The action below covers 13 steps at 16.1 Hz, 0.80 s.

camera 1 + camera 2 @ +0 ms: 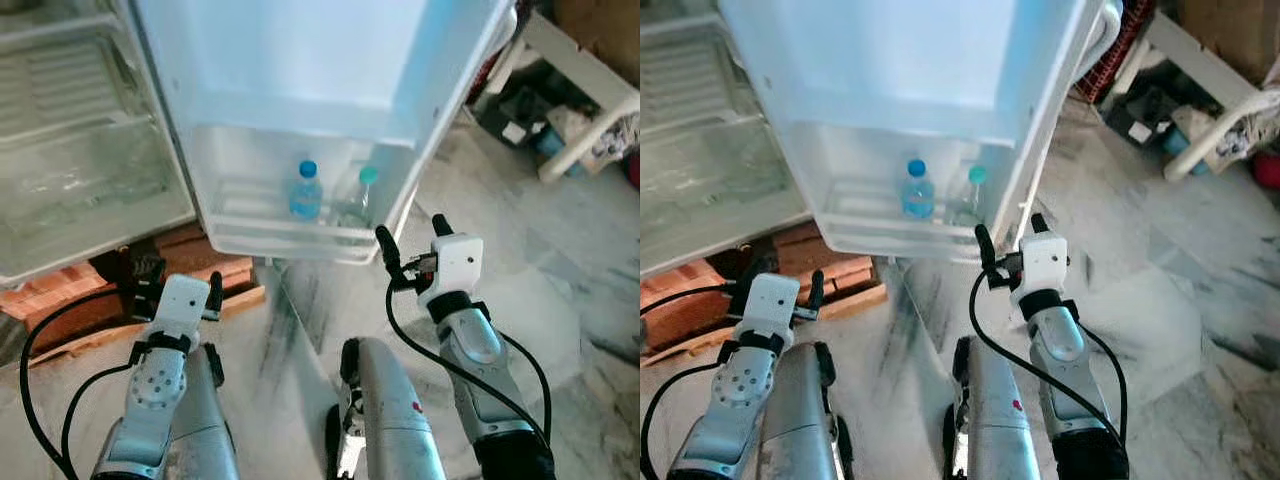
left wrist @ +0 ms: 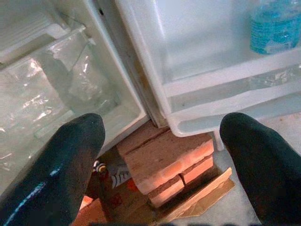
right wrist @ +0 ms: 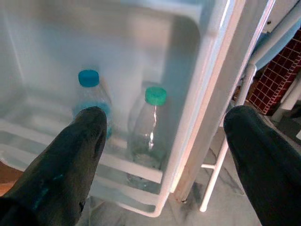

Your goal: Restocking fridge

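The fridge door [image 1: 300, 60] stands open before me. Its lower door shelf [image 1: 270, 238] holds two upright bottles: a blue-capped bottle with a blue label [image 1: 305, 190] and, to its right, a clear green-capped bottle [image 1: 362, 192]. My right gripper [image 1: 410, 230] hovers open and empty just in front of the shelf's right end, below the green-capped bottle [image 3: 149, 127]. My left gripper [image 1: 178, 276] is open and empty too. It hangs lower at the left, near the foot of the fridge body. The blue-labelled bottle [image 2: 275, 26] stands on the door shelf in the left wrist view.
The fridge interior [image 1: 70, 150] with its clear shelves and drawer lies at the left. Red bricks [image 1: 60, 300] and a cardboard sheet [image 2: 202, 197] sit under the fridge. A white frame and clutter [image 1: 570, 110] stand at the right on the marble floor [image 1: 560, 280].
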Motion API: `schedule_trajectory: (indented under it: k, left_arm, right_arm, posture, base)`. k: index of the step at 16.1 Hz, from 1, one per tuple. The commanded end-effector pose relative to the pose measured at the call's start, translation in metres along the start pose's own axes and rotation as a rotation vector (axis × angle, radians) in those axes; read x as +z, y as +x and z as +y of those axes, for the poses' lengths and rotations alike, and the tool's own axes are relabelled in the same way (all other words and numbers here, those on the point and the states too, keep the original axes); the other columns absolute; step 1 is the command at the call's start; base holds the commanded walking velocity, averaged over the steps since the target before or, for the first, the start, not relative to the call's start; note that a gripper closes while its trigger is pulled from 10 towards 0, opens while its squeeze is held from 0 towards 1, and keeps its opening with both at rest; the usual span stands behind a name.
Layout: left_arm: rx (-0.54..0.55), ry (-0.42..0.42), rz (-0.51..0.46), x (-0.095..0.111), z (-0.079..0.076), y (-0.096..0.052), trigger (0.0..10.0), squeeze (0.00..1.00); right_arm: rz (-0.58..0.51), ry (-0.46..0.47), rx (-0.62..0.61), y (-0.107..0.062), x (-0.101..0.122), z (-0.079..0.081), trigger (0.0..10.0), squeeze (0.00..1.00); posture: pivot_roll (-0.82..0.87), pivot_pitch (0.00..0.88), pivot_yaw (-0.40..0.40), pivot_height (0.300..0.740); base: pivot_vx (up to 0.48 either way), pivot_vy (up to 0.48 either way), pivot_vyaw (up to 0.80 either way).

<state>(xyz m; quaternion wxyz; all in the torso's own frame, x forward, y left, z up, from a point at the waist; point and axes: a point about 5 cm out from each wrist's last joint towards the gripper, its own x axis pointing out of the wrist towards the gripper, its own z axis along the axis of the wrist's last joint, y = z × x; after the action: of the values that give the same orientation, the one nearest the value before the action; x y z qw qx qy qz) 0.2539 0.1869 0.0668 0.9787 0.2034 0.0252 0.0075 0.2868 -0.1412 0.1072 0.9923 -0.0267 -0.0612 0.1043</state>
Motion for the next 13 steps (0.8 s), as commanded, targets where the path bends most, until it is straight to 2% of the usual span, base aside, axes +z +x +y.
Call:
schedule_trajectory:
  k: [1, 8, 10, 13]
  left_arm:
    - [-0.020, 0.007, 0.001, -0.001, -0.001, 0.001, 10.0, 0.00]
    - [-0.081, 0.011, -0.002, -0.001, -0.008, -0.001, 10.0, 0.00]
    - [-0.087, 0.011, 0.007, -0.003, -0.009, -0.002, 10.0, 0.00]
    - [-0.063, 0.013, 0.024, -0.007, -0.008, -0.005, 10.0, 0.00]
  right_arm:
    - [0.005, -0.018, 0.029, -0.004, 0.002, 0.002, 10.0, 0.00]
    - [0.009, 0.010, 0.030, -0.008, -0.001, 0.011, 10.0, 0.00]
    - [0.015, 0.010, 0.027, -0.010, -0.002, 0.010, 10.0, 0.00]
    - [0.091, 0.084, -0.033, -0.021, -0.015, 0.002, 10.0, 0.00]
  posture:
    - [0.12, 0.166, -0.087, 0.602]
    - [0.12, 0.156, -0.056, 0.677]
    - [0.12, 0.154, -0.057, 0.692]
    - [0.13, 0.133, -0.082, 0.722]
  base:
    - [0.000, 0.000, 0.00]
    - [0.000, 0.000, 0.00]
    - [0.000, 0.000, 0.00]
    - [0.000, 0.000, 0.00]
